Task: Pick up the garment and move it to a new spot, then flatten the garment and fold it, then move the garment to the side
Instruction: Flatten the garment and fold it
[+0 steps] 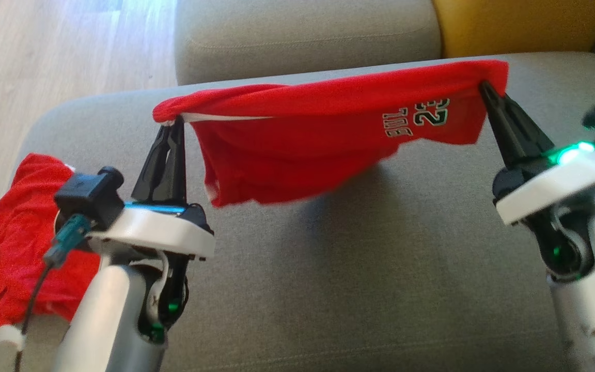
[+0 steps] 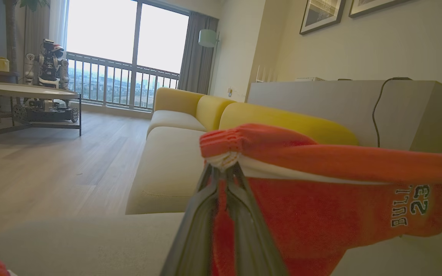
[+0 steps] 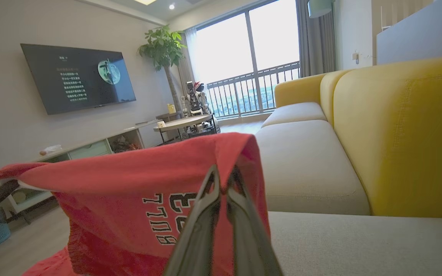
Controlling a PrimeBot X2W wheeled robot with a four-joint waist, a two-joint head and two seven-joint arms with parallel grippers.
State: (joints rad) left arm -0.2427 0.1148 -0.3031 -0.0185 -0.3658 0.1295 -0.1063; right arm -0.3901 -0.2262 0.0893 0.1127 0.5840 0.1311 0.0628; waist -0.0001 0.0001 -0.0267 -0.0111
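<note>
Above the sofa seat (image 1: pixel 380 268), the red garment (image 1: pixel 328 139) hangs, long axis left to right. The left gripper (image 1: pixel 172 124) and right gripper (image 1: pixel 485 89) each clamp one upper corner.

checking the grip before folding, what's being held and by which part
The red garment, hanging stretched: jaws of the left gripper pinch one bunched top corner, jaws of the right gripper the other.

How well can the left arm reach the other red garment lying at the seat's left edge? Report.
Probably not yet: the left pincer is shut on the hanging red garment, stretched to the right pincer. The lying garment sits close beside that arm, nothing between.
</note>
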